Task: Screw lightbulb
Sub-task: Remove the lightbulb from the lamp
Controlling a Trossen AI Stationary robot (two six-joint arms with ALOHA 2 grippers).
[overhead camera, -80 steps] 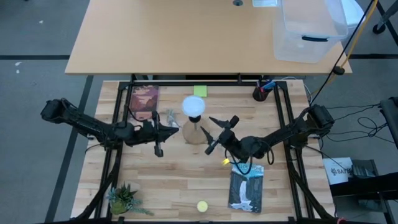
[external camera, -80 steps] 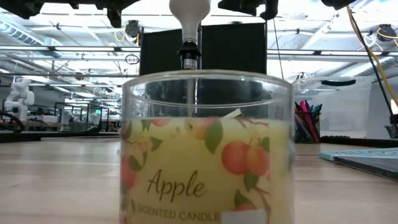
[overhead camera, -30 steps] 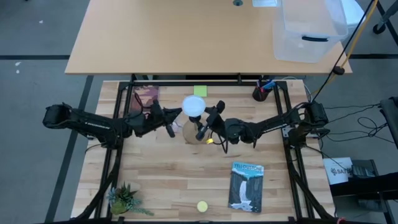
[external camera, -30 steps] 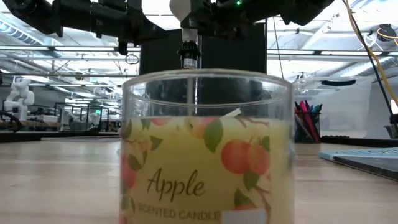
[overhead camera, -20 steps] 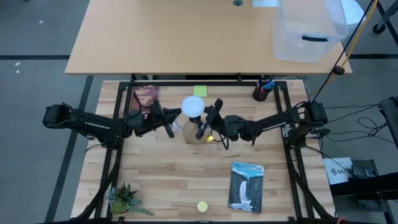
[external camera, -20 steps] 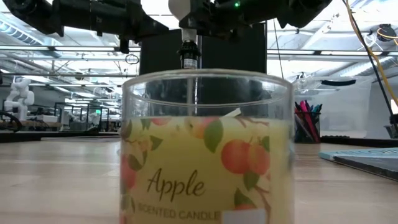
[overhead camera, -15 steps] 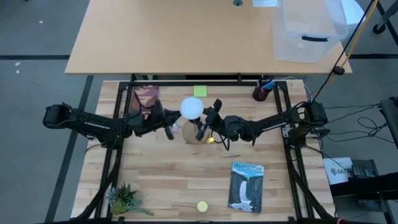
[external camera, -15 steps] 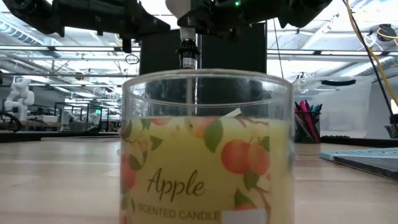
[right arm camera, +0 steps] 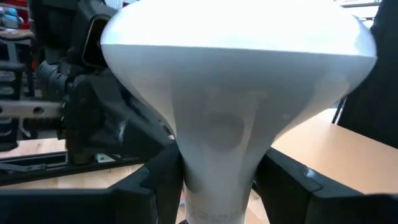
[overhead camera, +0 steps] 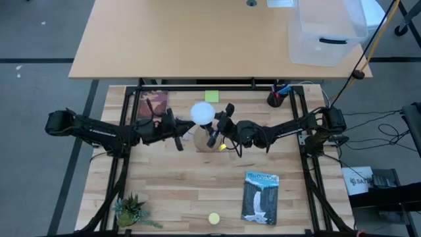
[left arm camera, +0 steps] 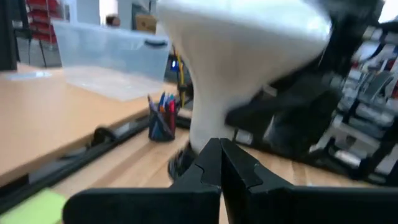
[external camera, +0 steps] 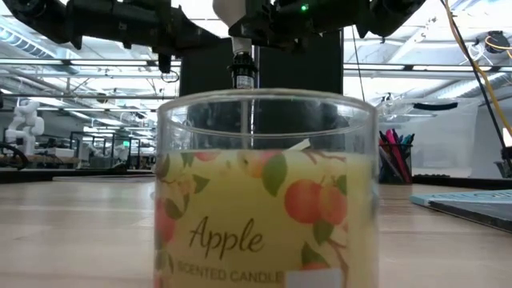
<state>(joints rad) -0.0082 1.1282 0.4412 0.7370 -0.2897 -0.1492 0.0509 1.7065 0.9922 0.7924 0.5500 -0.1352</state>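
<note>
so: wooden base (overhead camera: 205, 140) mid-table; lightbulb (overhead camera: 203, 113) stands upright in its socket. right gripper (overhead camera: 216, 128) clamped on the bulb's neck, so turning seems underway, tightness unreadable. left gripper (overhead camera: 176, 133) just beside the base, fingers pressed together, empty.

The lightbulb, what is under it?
Under the lightbulb sits a wooden base, and its neck runs down into a black socket. The screw threads are hidden inside. The candle covers the base from the low view.
</note>
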